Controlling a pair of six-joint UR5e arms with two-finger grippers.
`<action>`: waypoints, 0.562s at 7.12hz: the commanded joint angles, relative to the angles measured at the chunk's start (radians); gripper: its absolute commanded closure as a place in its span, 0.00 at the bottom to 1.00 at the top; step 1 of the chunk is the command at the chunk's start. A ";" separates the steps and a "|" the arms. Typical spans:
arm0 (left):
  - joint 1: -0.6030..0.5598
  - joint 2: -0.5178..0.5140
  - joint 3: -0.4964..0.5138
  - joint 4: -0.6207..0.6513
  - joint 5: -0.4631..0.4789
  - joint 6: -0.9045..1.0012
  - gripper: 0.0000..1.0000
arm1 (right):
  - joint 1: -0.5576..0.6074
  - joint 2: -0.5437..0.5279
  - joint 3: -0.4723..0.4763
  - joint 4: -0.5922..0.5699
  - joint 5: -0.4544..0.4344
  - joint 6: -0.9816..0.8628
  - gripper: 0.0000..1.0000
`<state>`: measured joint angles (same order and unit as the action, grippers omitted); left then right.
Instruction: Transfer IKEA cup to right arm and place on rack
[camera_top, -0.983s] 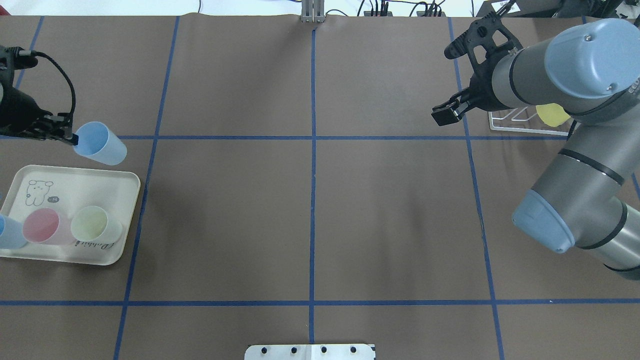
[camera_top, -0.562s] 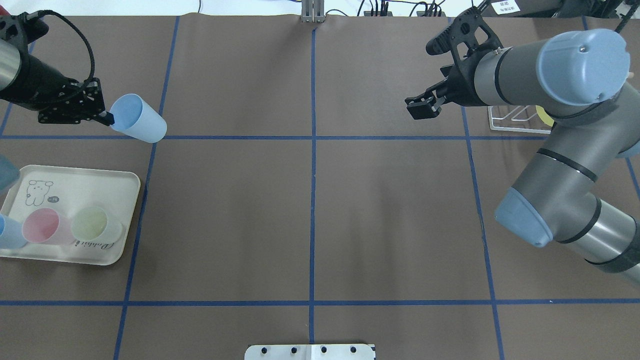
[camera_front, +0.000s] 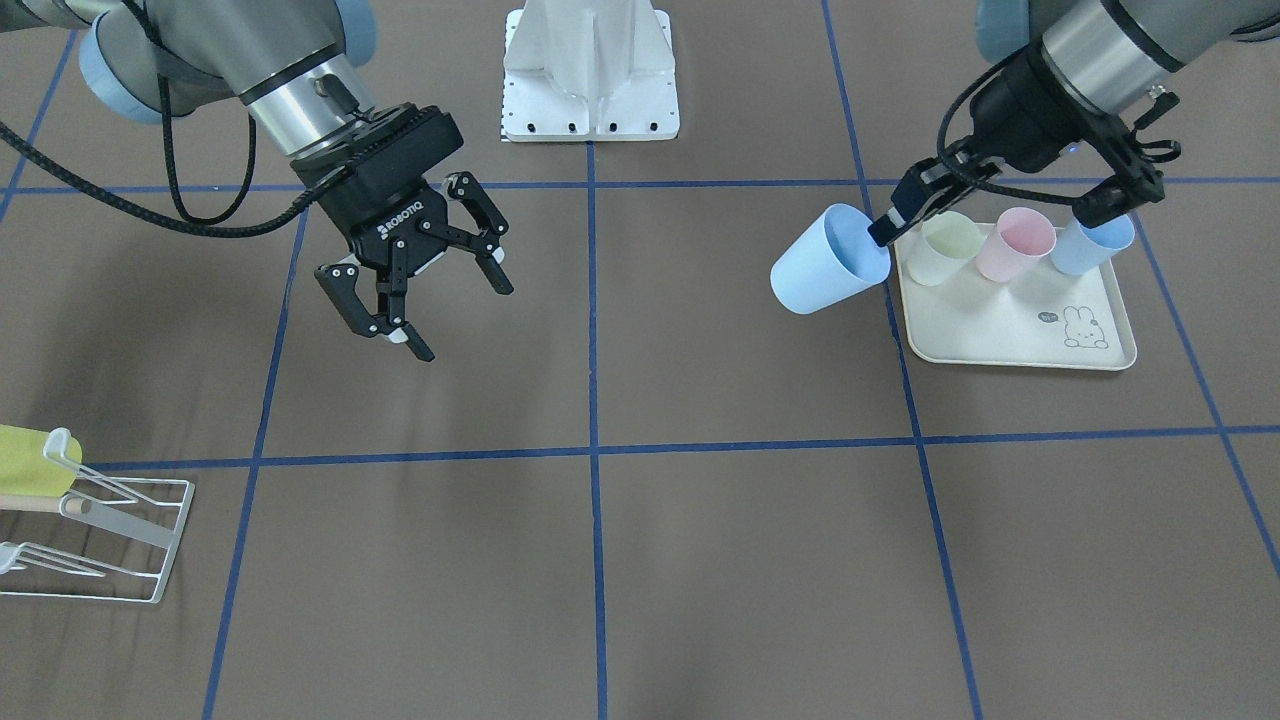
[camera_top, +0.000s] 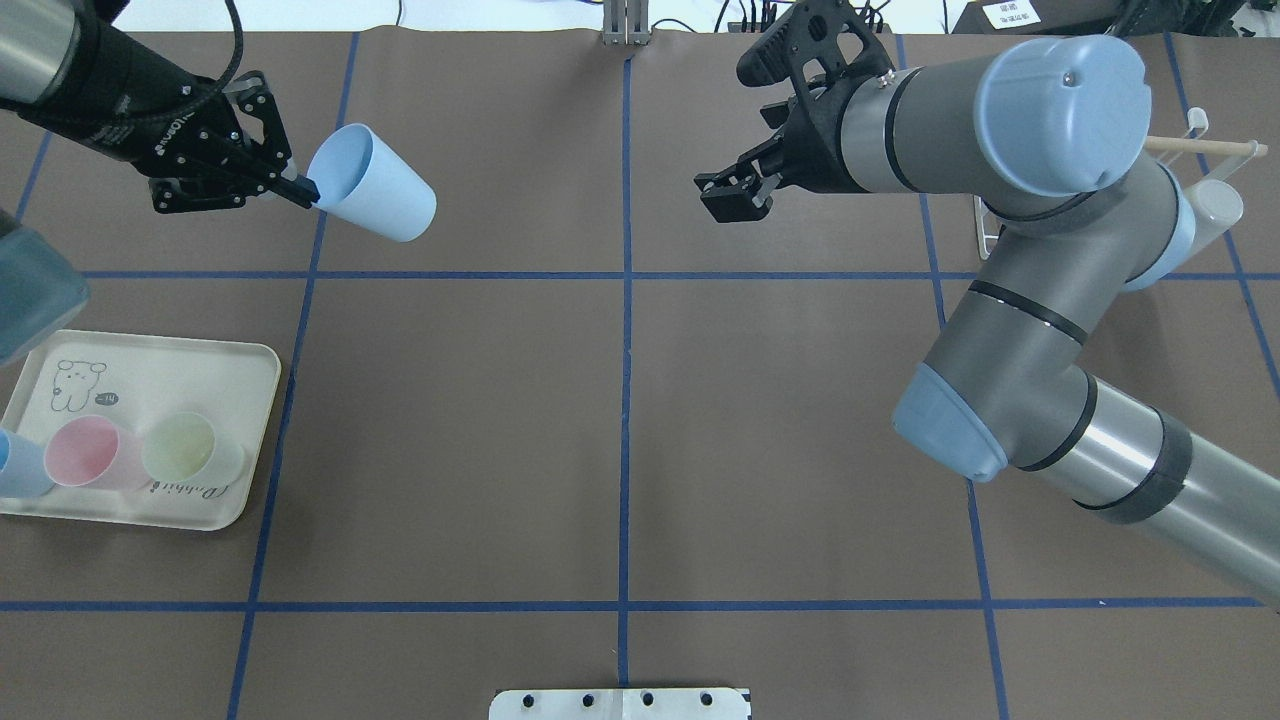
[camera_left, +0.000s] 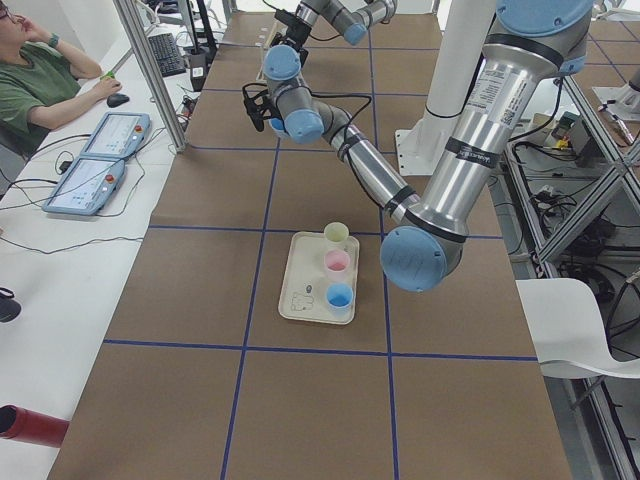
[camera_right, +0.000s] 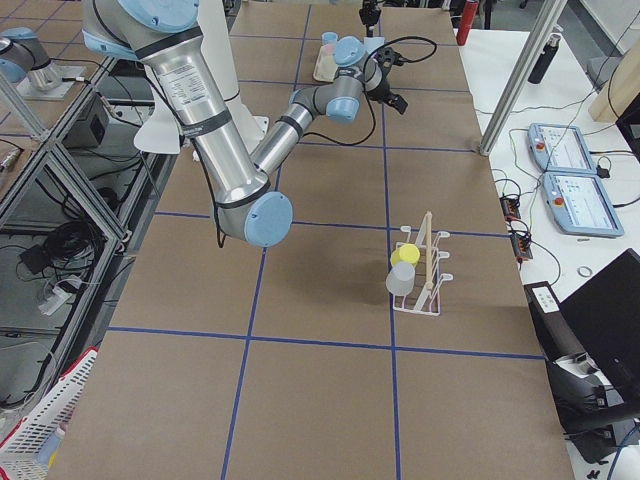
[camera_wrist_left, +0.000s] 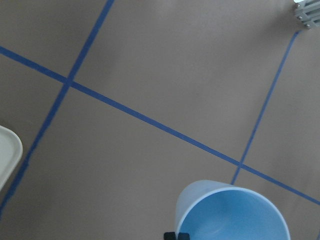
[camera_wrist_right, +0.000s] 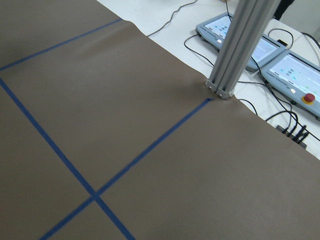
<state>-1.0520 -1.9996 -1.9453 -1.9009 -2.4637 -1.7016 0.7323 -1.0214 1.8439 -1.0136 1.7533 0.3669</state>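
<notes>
IKEA cup (camera_top: 375, 197) tilted, aloft by bench's (camera_top: 620, 420) far edge, left side; rim pinched by left gripper (camera_top: 303, 189); right gripper (camera_front: 458, 318) spread, empty, well apart.

Right arm (camera_front: 240, 40) and left arm (camera_front: 1100, 45): silver-grey tubes, pale blue joint caps. Black right gripper (camera_front: 467, 323) marked ROBOTIQ; braided black cable (camera_front: 50, 161).

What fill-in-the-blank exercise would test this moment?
The cup in the left gripper is ___ in colour.
The right gripper is empty and its jaws are ___.
The tray holds ___ cups.
Missing words: blue; open; three.
</notes>
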 joint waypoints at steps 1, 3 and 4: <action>0.001 -0.065 0.005 -0.099 -0.011 -0.221 1.00 | -0.069 0.000 -0.035 0.238 -0.056 -0.005 0.05; 0.003 -0.103 0.008 -0.144 -0.012 -0.338 1.00 | -0.143 -0.005 -0.080 0.433 -0.148 -0.035 0.05; 0.003 -0.119 0.009 -0.144 -0.018 -0.369 1.00 | -0.168 -0.011 -0.093 0.517 -0.170 -0.078 0.05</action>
<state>-1.0495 -2.0980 -1.9375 -2.0355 -2.4767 -2.0212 0.6003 -1.0267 1.7713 -0.6087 1.6183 0.3306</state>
